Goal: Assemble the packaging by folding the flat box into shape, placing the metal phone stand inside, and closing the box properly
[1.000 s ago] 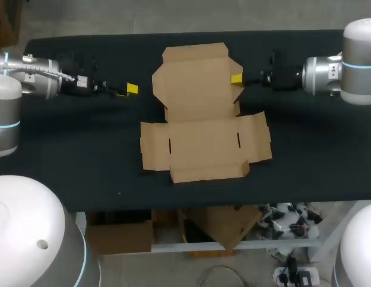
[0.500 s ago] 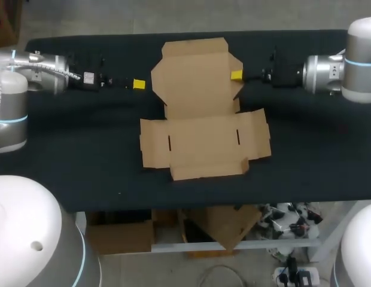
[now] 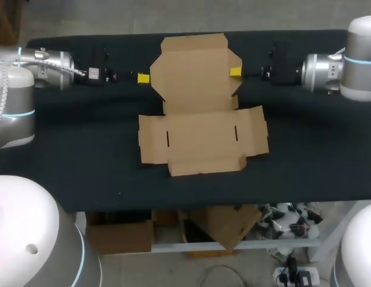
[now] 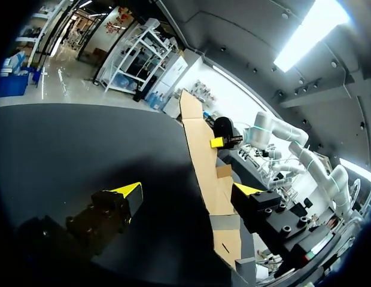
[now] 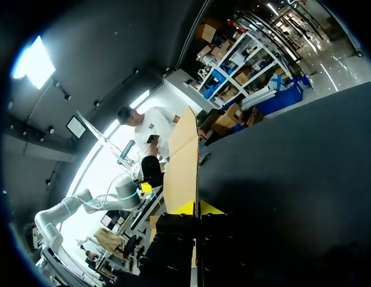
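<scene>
Sliding rightward, the left claw [image 3: 143,78] nears the flat box [image 3: 200,119], centre-frame on the desk [image 3: 72,161]. Its wrist view: gaping, cardboard between. Right wrist view: right claw [image 5: 198,208] pinching the flap [image 5: 182,161]; light, bendy card, I'd guess, so grip edges.

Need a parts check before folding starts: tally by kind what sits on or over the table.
Flat cardboard box: 1
Grippers: 2 (left gripper, right gripper)
Total: 3
</scene>
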Controlling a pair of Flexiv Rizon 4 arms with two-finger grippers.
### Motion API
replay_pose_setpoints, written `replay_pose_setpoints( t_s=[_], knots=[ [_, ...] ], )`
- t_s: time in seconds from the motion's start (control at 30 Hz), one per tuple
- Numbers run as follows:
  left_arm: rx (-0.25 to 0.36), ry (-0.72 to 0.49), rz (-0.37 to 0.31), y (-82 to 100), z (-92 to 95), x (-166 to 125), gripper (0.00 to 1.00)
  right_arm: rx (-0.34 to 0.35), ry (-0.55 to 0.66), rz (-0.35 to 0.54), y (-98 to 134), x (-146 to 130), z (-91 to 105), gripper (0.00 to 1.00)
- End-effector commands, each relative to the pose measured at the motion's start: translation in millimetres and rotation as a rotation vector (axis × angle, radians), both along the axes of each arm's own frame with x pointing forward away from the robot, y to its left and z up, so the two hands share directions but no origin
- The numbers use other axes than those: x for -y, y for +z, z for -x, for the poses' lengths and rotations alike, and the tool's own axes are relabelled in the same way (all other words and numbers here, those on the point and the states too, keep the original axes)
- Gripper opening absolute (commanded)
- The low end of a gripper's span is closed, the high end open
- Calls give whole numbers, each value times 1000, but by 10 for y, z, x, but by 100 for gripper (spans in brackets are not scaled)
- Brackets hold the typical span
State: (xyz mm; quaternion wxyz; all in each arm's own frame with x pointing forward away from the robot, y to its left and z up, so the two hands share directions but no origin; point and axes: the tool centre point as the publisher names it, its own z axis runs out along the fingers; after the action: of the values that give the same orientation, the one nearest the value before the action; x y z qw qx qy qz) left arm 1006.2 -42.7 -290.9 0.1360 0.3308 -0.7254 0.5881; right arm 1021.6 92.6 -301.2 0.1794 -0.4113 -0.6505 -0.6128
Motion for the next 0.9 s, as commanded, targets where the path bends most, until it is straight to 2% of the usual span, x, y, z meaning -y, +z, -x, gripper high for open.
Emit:
replay_pose_setpoints(
  t_s=[0.03,0.3,0.43,0.57,0.63,0.67,0.8,0.9],
  knots=[
    [14,-11,7,-27,-77,28,100,7,7,-7,-12,-12,-43,0],
    [31,-28,14,2,-147,94,96,22,11,-10,22,-50,-99,0],
    [39,-33,22,25,-175,124,79,26,13,-9,37,-77,-123,0],
    [43,-37,25,36,-190,175,73,29,13,-7,45,-98,-146,0],
    [45,-44,31,45,-201,207,58,32,12,-7,51,-107,-159,0],
    [47,-48,35,48,-200,220,56,34,11,-7,54,-111,-164,0],
    [53,-60,42,59,-199,296,55,39,10,-9,61,-130,-182,0],
    [57,-75,47,63,-197,361,49,41,12,-12,62,-146,-202,0]
  ],
)
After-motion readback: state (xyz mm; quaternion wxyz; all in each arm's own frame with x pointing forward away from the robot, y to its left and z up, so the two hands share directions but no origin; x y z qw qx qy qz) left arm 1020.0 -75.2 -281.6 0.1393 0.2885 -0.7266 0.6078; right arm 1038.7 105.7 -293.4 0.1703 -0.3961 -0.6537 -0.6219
